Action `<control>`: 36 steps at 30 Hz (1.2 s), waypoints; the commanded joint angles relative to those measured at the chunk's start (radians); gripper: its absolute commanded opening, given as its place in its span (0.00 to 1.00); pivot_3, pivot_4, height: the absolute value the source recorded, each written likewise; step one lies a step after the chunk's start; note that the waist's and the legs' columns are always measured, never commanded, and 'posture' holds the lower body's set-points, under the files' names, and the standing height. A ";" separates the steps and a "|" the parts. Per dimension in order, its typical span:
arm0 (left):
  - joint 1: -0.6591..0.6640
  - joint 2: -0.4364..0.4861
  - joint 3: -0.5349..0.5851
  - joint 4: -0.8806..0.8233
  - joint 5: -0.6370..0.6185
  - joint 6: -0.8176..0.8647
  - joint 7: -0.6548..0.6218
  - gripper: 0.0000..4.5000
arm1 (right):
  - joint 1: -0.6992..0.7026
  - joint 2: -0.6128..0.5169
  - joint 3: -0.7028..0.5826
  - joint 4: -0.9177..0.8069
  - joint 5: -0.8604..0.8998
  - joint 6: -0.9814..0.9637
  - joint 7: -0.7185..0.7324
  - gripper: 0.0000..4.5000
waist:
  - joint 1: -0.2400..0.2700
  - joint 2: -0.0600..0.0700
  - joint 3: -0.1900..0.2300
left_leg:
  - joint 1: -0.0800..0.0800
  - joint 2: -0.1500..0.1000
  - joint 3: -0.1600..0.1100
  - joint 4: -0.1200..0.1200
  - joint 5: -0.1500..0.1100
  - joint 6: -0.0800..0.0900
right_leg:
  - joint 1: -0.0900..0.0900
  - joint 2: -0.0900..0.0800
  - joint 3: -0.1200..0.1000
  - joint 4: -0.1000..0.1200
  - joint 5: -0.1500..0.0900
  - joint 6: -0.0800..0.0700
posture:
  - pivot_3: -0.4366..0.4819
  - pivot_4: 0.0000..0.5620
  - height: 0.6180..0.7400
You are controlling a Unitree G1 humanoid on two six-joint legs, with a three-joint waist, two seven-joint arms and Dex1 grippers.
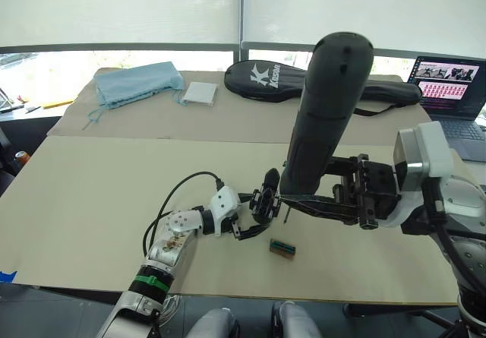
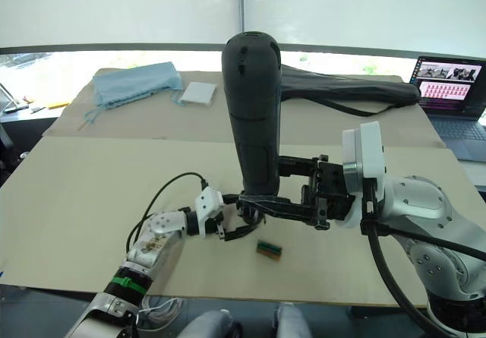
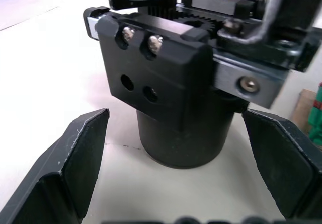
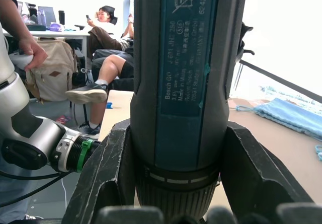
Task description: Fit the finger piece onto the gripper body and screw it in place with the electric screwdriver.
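Right gripper (image 2: 250, 201): pinching the electric screwdriver (image 2: 253, 110) low on its barrel, one finger pressed to each side as the right wrist view shows; tool held near upright, rounded end up, bit end down.
Why upright: judged so the bit can drop straight onto a screw head in the part below.
Left gripper (image 1: 254, 220): fingers (image 3: 80, 158) spread, standing on either side of the gripper body (image 3: 166, 78) with gaps visible; not clamped on it. Looks like a stance just before a grasp.
Gripper body: on the tabletop (image 1: 91, 201), near the front edge, between the left gripper's fingers and just under the screwdriver's bit end. Left wrist view shows two screw heads on its upper face and two open holes beneath them.
Finger piece: cannot pick it out as a separate part; whether it is already seated on the body is not clear.
Bit contact: tip reaches the body's area, but touching a screw or not, cannot tell.
Green-brown block (image 1: 282, 247): lies on the tabletop just beside the work, toward the front edge; apart from both grippers.
Step in hand (judgement): left gripper moving in to grasp the body, screwdriver held ready.
Risk: body may twist under torque while the left fingers stay open.
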 commanded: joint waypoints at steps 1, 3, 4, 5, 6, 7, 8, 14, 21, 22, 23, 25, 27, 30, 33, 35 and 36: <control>-0.003 -0.014 -0.047 0.000 0.019 0.039 0.004 0.99 | -0.023 0.003 -0.016 -0.022 0.020 -0.007 -0.010 0.43 | 0.000 0.000 0.000 | 0.000 0.000 0.000 0.000 0.000 0.000 | 0.000 0.000 0.000 0.000 0.000 0.000 | 0.48 0.27 1.00; -0.013 -0.017 -0.052 0.006 0.023 0.047 0.008 0.99 | -0.025 0.004 -0.014 -0.022 0.019 -0.007 -0.013 0.43 | 0.001 0.000 0.000 | 0.000 0.000 0.000 0.000 0.000 0.000 | 0.000 0.000 0.000 0.000 0.000 0.000 | 0.48 0.27 1.00; -0.018 -0.018 -0.054 0.009 0.024 0.050 0.008 0.88 | -0.025 0.004 -0.014 -0.023 0.019 -0.008 -0.014 0.43 | 0.001 0.000 0.000 | 0.000 0.000 0.000 0.000 0.000 0.000 | 0.000 0.000 0.000 0.000 0.000 0.000 | 0.48 0.27 1.00; -0.022 -0.018 -0.055 0.013 0.025 0.051 0.009 0.82 | -0.025 0.004 -0.014 -0.024 0.020 -0.007 -0.015 0.43 | 0.001 0.000 0.000 | 0.000 0.000 0.000 0.000 0.000 0.000 | 0.000 0.000 0.000 0.000 0.000 0.000 | 0.48 0.27 1.00; -0.026 -0.019 -0.055 0.018 0.024 0.053 0.008 0.71 | -0.025 0.004 -0.013 -0.023 0.020 -0.007 -0.016 0.43 | 0.001 0.000 0.000 | 0.000 0.000 0.000 0.000 0.000 0.000 | 0.000 0.000 0.000 0.000 0.000 0.000 | 0.48 0.27 1.00; -0.029 -0.019 -0.056 0.021 0.020 0.057 0.003 0.60 | -0.025 0.004 -0.013 -0.024 0.020 -0.007 -0.017 0.43 | 0.001 0.000 0.000 | 0.000 0.000 0.000 0.000 0.000 0.000 | 0.000 0.000 0.000 0.000 0.000 0.000 | 0.48 0.27 1.00; -0.032 -0.017 -0.059 0.025 0.021 0.055 -0.003 0.51 | -0.024 0.003 -0.014 -0.025 0.020 -0.007 -0.017 0.43 | 0.001 0.000 0.000 | 0.000 0.000 0.000 0.000 0.000 0.000 | 0.000 0.000 0.000 0.000 0.000 0.000 | 0.48 0.27 1.00; -0.076 -0.004 -0.052 0.092 0.015 0.002 -0.047 0.51 | -0.019 -0.002 -0.020 -0.028 0.024 -0.007 -0.018 0.43 | 0.002 0.000 0.000 | 0.000 0.000 0.000 0.000 0.000 0.000 | 0.000 0.000 0.000 0.000 0.000 0.000 | 0.48 0.27 1.00; -0.208 0.013 -0.044 0.316 0.024 -0.172 -0.160 0.51 | -0.008 -0.008 -0.029 -0.034 0.029 -0.005 -0.016 0.43 | 0.003 0.000 0.000 | 0.000 0.000 0.000 0.001 0.000 0.000 | 0.000 0.000 -0.001 0.000 0.000 0.000 | 0.48 0.27 1.00; -0.227 0.013 -0.046 0.355 0.030 -0.204 -0.174 0.51 | -0.007 -0.009 -0.030 -0.036 0.030 -0.006 -0.016 0.43 | 0.002 0.000 0.000 | 0.000 0.000 0.000 0.001 0.000 0.000 | 0.000 0.000 -0.001 0.000 0.000 0.000 | 0.48 0.27 1.00; -0.242 0.011 -0.047 0.388 0.032 -0.233 -0.187 0.51 | -0.007 -0.008 -0.030 -0.036 0.030 -0.006 -0.016 0.43 | 0.001 0.000 0.000 | -0.001 0.000 0.000 0.001 0.000 0.000 | 0.000 0.000 -0.001 0.000 0.000 0.000 | 0.48 0.27 1.00; -0.271 0.006 -0.049 0.448 0.036 -0.275 -0.211 0.51 | -0.008 -0.006 -0.032 -0.037 0.037 -0.007 -0.018 0.43 | -0.003 0.000 0.000 | -0.001 0.000 0.000 0.001 0.000 0.000 | 0.000 0.000 -0.001 0.000 0.000 0.000 | 0.48 0.27 1.00; -0.294 0.002 -0.051 0.499 0.042 -0.305 -0.224 0.51 | -0.006 -0.007 -0.034 -0.041 0.039 -0.007 -0.020 0.43 | -0.005 0.000 0.000 | -0.001 0.000 0.000 0.001 0.000 0.000 | 0.000 0.000 0.000 0.000 0.000 0.000 | 0.48 0.27 1.00; -0.313 -0.002 -0.046 0.538 0.035 -0.303 -0.249 0.51 | -0.002 -0.009 -0.035 -0.045 0.039 -0.006 -0.021 0.43 | -0.006 0.000 0.000 | -0.001 0.000 0.000 0.001 0.000 0.000 | 0.000 0.000 0.000 0.000 0.000 0.000 | 0.48 0.27 1.00; -0.313 -0.002 -0.037 0.539 0.018 -0.263 -0.275 0.51 | 0.002 -0.009 -0.037 -0.048 0.040 -0.006 -0.022 0.43 | -0.007 0.000 0.000 | -0.001 0.000 0.000 0.001 0.000 0.000 | 0.000 0.000 0.000 0.000 0.000 0.000 | 0.48 0.27 1.00; -0.298 -0.001 -0.031 0.520 0.013 -0.244 -0.277 0.62 | 0.008 -0.009 -0.038 -0.051 0.040 -0.006 -0.023 0.43 | -0.010 0.000 0.000 | -0.001 0.000 0.000 0.001 0.000 0.000 | 0.000 0.000 0.000 0.000 0.000 0.000 | 0.48 0.27 1.00; -0.291 0.000 -0.030 0.509 0.014 -0.239 -0.274 0.74 | 0.011 -0.009 -0.038 -0.052 0.040 -0.007 -0.022 0.43 | -0.011 0.000 0.000 | -0.001 0.000 0.000 0.001 0.000 0.000 | 0.000 0.000 0.000 0.000 0.000 0.000 | 0.48 0.27 1.00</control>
